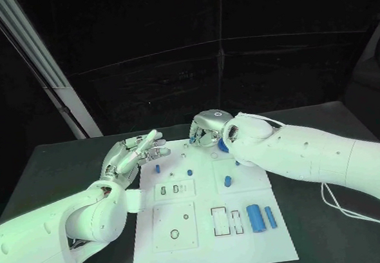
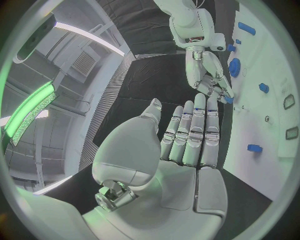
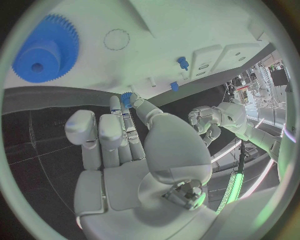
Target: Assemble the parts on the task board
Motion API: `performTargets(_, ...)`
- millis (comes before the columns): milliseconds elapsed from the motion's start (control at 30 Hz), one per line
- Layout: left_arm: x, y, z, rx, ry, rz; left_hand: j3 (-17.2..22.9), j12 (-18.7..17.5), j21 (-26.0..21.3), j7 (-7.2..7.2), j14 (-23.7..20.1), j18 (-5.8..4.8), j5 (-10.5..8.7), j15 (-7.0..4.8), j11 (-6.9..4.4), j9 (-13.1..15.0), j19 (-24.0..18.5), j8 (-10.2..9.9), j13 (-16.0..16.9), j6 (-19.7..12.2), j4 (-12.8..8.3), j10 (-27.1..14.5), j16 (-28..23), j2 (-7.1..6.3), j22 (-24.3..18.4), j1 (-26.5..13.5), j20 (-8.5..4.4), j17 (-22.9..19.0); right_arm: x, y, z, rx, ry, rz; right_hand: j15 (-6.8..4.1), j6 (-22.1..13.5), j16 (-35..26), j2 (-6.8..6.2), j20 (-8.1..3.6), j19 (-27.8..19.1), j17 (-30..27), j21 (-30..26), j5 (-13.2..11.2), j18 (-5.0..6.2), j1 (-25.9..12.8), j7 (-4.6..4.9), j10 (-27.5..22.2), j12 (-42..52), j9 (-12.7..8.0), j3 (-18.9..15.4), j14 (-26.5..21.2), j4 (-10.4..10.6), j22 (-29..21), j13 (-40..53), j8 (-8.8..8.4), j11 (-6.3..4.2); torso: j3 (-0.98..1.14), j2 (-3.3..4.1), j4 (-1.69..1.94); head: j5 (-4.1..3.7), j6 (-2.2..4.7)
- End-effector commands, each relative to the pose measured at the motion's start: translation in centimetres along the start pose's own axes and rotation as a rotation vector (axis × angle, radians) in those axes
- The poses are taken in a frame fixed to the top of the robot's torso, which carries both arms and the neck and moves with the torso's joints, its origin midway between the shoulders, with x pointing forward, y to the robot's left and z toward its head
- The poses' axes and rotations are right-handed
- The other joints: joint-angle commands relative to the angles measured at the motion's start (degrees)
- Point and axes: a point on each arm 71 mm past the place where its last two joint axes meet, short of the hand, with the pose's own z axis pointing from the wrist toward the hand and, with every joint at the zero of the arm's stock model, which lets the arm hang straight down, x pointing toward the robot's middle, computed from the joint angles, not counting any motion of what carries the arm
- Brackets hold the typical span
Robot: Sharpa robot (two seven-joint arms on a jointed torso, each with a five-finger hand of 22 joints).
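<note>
- Two blue cylinders [image 1: 260, 217] lie side by side on the near right of the task board [image 1: 205, 253].
- The left hand [image 1: 137, 152] hovers at the board's far left edge, fingers straight and apart, holding nothing.
- The right hand [image 1: 210, 127], at the far edge, pinches a small blue gear [image 3: 127, 98] in its fingertips; a large blue gear [image 3: 47, 48] lies just beside.

The flat white rectangular task board [image 1: 214, 245] lies on the black worktop. Two blue plastic cylinders [image 1: 255, 217] lie side by side near its right edge. A large blue toothed gear wheel [image 3: 45, 49] sits at its far end, with small blue pegs [image 1: 157, 168] upright nearby.
</note>
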Motion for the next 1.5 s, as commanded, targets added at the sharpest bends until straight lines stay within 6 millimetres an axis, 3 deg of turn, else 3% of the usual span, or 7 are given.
performTargets(33, 0.2, -0.3, 0.1, 0.009, 0.017, -0.003, -0.1, -0.3, -0.4, 0.23, -0.1, 0.85, 0.06, 0.17, 0.20, -0.1, 0.4, -0.3, -0.1, 0.2, -0.3, -0.1, -0.4, 0.03, -0.1, 0.4, 0.18, 0.1, 0.0, 0.4, 0.2, -0.025, 0.013, 0.004, -0.44, 0.7, 0.4, 0.04, -0.03, 0.1, 0.0, 0.2, 0.2, -0.54, 0.5, -0.50, 0.1, -0.2, 0.0, 0.1, 0.6, 0.3, 0.1, -0.1, -0.24, 0.09, -0.01, 0.10, 0.00, 0.11, 0.21)
performTargets(600, 0.3, -0.5, 0.3, 0.014, 0.020, -0.002, -0.1, -0.3, -0.4, 0.23, -0.1, 0.85, 0.06, 0.17, 0.20, -0.1, 0.4, -0.3, -0.1, 0.2, -0.3, -0.1, -0.4, 0.03, -0.1, 0.4, 0.18, 0.1, 0.4, 1.3, 1.1, -0.037, 0.028, 0.008, -0.35, 0.5, 0.5, -0.25, 0.03, 0.1, 0.0, 0.3, 0.3, -0.55, 0.5, -0.38, -0.1, -0.3, 0.0, 0.3, 0.6, 0.5, 0.2, -0.1, -0.41, 0.20, -0.07, 0.22, 0.28, 0.00, 0.06)
performTargets(1500, 0.3, -0.7, 0.4, 0.014, 0.025, -0.002, -0.2, -0.5, -0.4, 0.24, 0.0, 0.85, 0.06, 0.19, 0.24, 0.0, 0.4, -0.4, -0.1, 0.2, -0.4, -0.3, -0.5, 0.00, -0.1, 0.3, 0.21, 0.1, 0.7, 1.4, 1.5, 0.010, 0.039, -0.039, -0.11, 0.0, 0.6, -1.35, 0.25, -0.1, -0.2, 0.4, 0.2, -0.54, 0.6, -0.07, -0.9, -0.3, -0.2, 0.7, 0.4, 1.2, 0.2, -0.1, -0.83, 0.48, -0.04, 0.27, 0.41, -0.06, -0.29)
